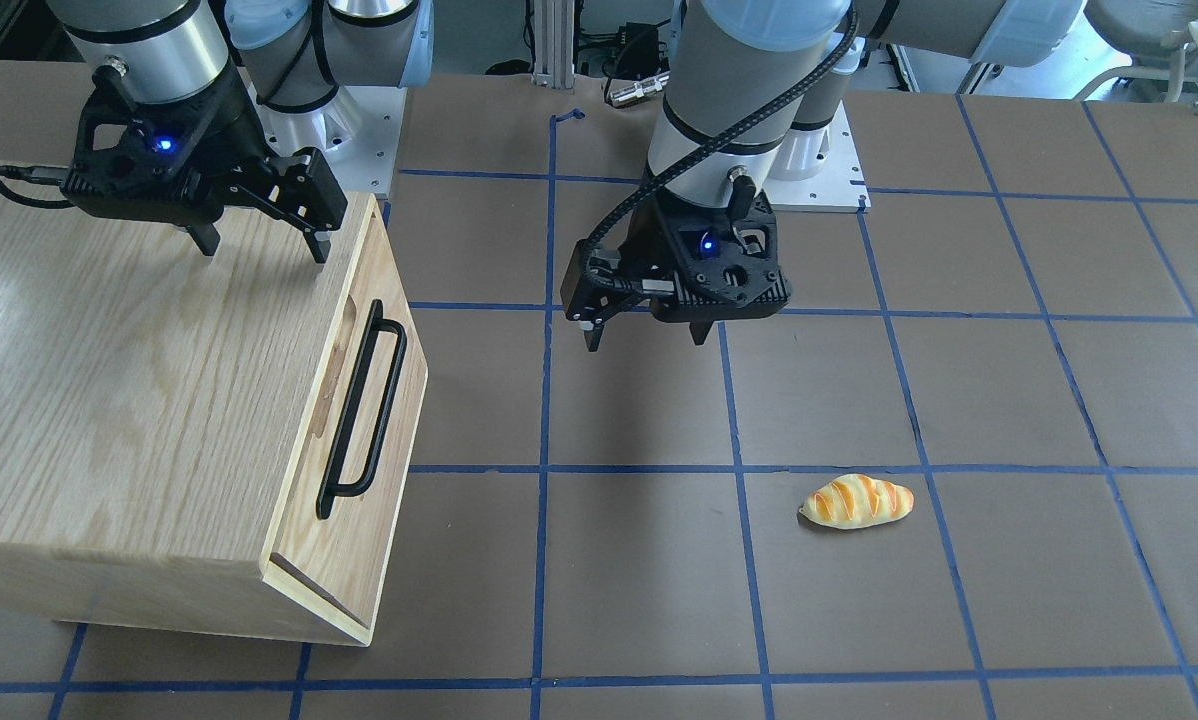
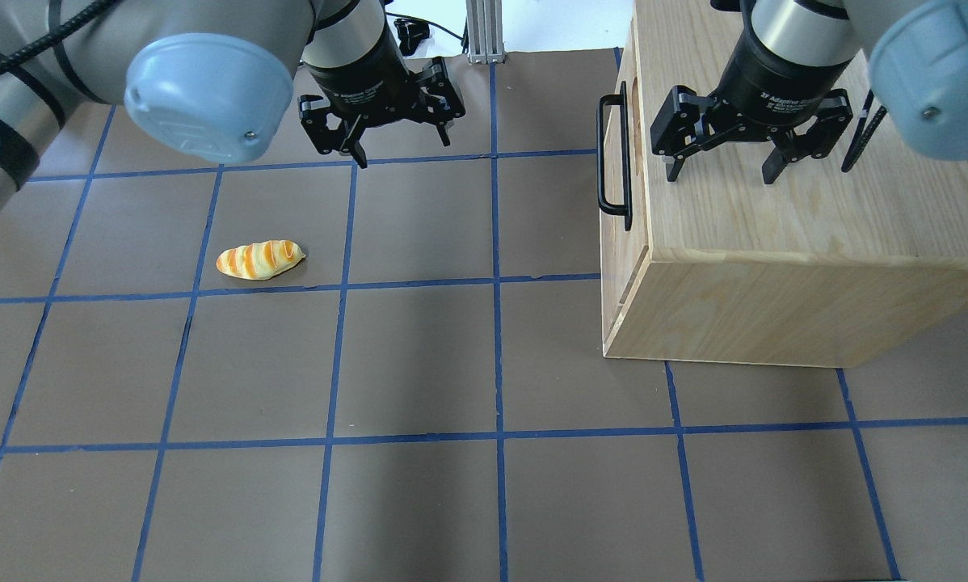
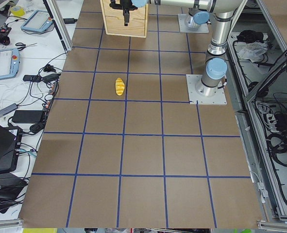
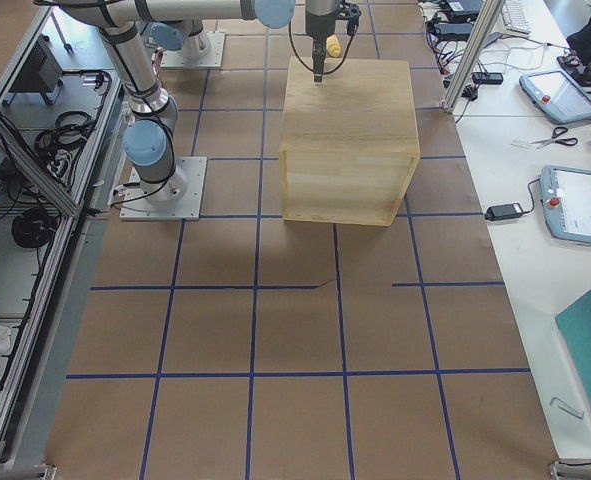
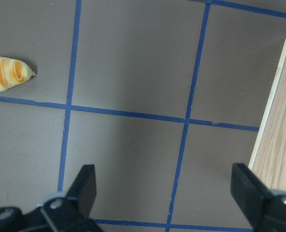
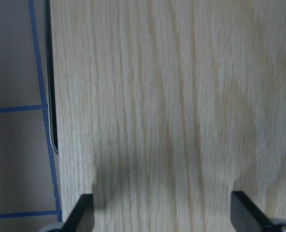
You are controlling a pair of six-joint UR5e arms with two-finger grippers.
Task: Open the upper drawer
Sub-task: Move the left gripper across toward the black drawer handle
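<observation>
The upper drawer [image 1: 354, 340] is the light oak front panel of the cabinet [image 1: 129, 400], flush with the box. Its long black bar handle [image 1: 364, 410] faces the table's middle and also shows in the overhead view [image 2: 613, 153]. My right gripper [image 1: 261, 245] hovers open and empty above the cabinet top, just behind the front edge; it also shows in the overhead view [image 2: 720, 174]. In the right wrist view the handle [image 6: 50, 96] lies at the left. My left gripper [image 1: 646, 338] hangs open and empty over the table in front of the drawer, clear of the handle; it also shows in the overhead view [image 2: 403, 149].
A toy bread roll [image 1: 857, 500] lies on the brown mat on my left side; it also shows in the overhead view [image 2: 259, 259] and the left wrist view [image 5: 7, 73]. The cabinet's edge [image 5: 278, 135] is at the right of the left wrist view.
</observation>
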